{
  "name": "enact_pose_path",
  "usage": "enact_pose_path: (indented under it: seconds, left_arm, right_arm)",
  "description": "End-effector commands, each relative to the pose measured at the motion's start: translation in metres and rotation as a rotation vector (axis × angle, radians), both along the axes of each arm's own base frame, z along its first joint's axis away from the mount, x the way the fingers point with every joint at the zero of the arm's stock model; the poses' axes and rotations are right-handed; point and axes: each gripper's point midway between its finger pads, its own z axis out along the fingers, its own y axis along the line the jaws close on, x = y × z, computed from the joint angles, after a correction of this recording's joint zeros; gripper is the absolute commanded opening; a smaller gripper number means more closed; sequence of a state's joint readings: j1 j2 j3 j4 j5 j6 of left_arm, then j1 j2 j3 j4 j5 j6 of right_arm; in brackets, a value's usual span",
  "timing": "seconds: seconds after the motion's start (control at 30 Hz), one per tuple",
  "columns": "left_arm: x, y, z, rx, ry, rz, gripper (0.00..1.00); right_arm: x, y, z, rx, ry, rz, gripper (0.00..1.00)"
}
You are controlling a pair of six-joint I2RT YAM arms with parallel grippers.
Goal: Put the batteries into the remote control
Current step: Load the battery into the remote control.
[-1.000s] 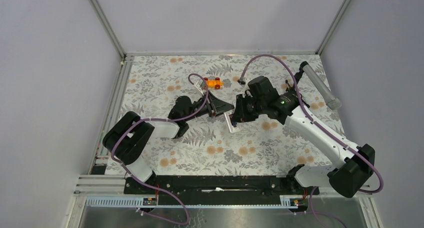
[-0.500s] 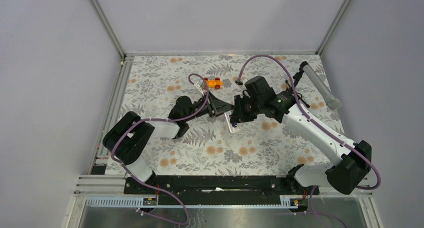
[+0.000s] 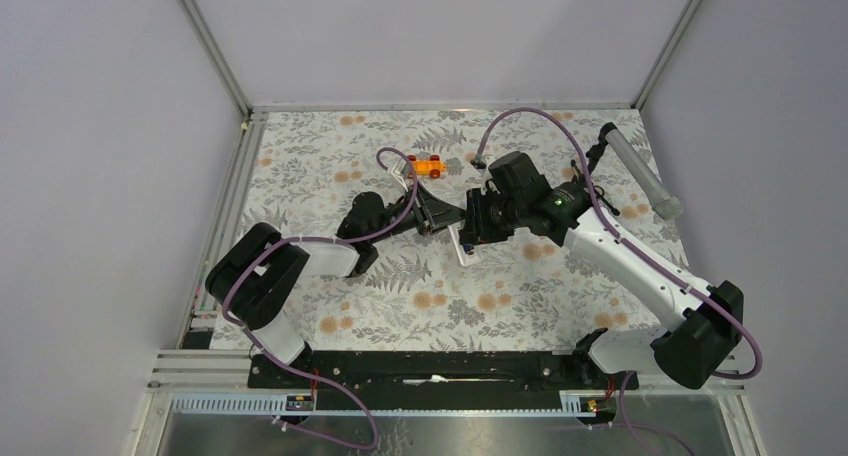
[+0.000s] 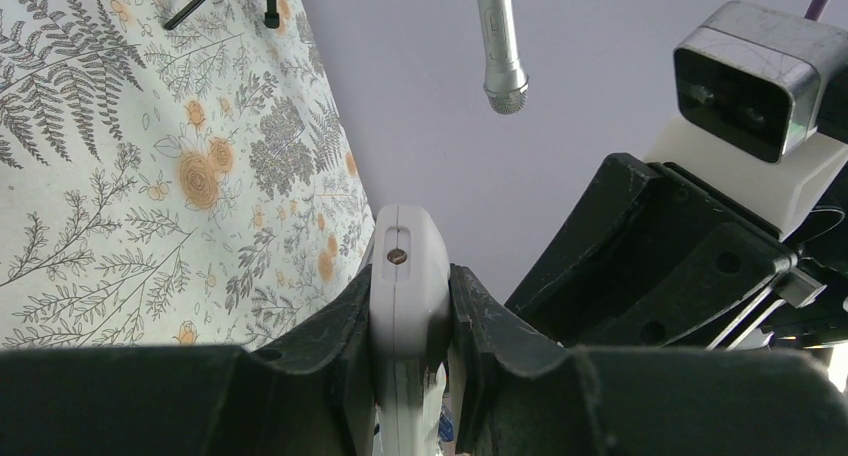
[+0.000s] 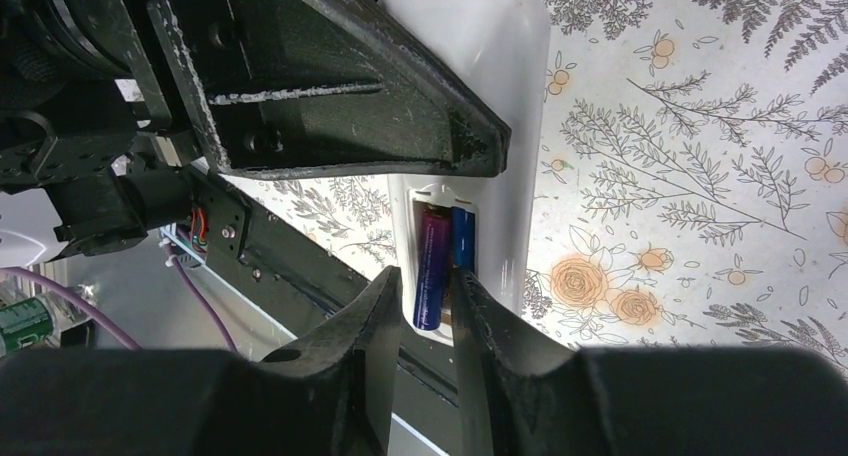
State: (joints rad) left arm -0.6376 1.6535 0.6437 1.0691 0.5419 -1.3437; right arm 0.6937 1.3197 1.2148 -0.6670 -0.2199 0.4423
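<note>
Remote control [image 5: 505,86]: slim white oblong; rounded end clamped in left tool [image 4: 405,321]; recessed bay on back uncovered; batteries [image 5: 432,271]: two thin cylinders, one purple, one blue, side by side lengthwise inside bay.

Plain pale grey walls [image 3: 100,126], aluminium corner rails [image 3: 212,48], floral-patterned tabletop [image 3: 500,311] under even light

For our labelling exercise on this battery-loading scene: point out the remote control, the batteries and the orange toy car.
remote control [image 5: 522,86], right wrist view, white back casing.
batteries [image 5: 431,266], right wrist view, the purple cell in the bay.
orange toy car [image 3: 428,165], top view, its body.
</note>
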Motion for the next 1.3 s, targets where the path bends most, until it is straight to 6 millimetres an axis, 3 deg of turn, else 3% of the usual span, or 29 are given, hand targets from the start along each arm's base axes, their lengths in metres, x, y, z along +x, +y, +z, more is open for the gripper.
enact_pose_path:
  seconds: [0.0, 0.17, 0.33, 0.5, 0.67, 0.9, 1.1, 1.27]
  left_arm:
    - [0.0, -0.002, 0.032, -0.069, -0.086, -0.001, 0.0]
    - [0.001, -0.002, 0.032, -0.07, -0.078, 0.002, 0.0]
    - [0.002, -0.001, 0.038, -0.109, -0.006, -0.001, 0.0]
    - [-0.001, 0.007, 0.063, -0.215, 0.076, -0.01, 0.0]
    - [0.0, 0.017, 0.08, -0.256, 0.19, 0.016, 0.0]
    - [-0.001, 0.026, 0.101, -0.363, 0.285, 0.012, 0.0]
    - [-0.001, 0.029, 0.106, -0.384, 0.295, 0.025, 0.0]
    - [-0.001, 0.031, 0.108, -0.411, 0.315, 0.019, 0.0]
  right_arm:
    - [0.01, -0.003, 0.026, 0.012, -0.084, -0.032, 0.33]
    - [0.009, -0.002, 0.041, 0.047, -0.114, -0.035, 0.37]
    - [0.005, -0.001, 0.066, 0.143, -0.182, -0.043, 0.51]
    - [0.006, -0.012, 0.083, 0.198, -0.259, -0.109, 0.65]
    - [-0.002, -0.005, 0.1, 0.365, -0.302, -0.124, 0.78]
    - [-0.002, -0.001, 0.112, 0.475, -0.306, -0.166, 0.79]
    - [-0.007, 0.008, 0.117, 0.563, -0.292, -0.143, 0.79]
    - [-0.007, 0.011, 0.12, 0.628, -0.285, -0.164, 0.69]
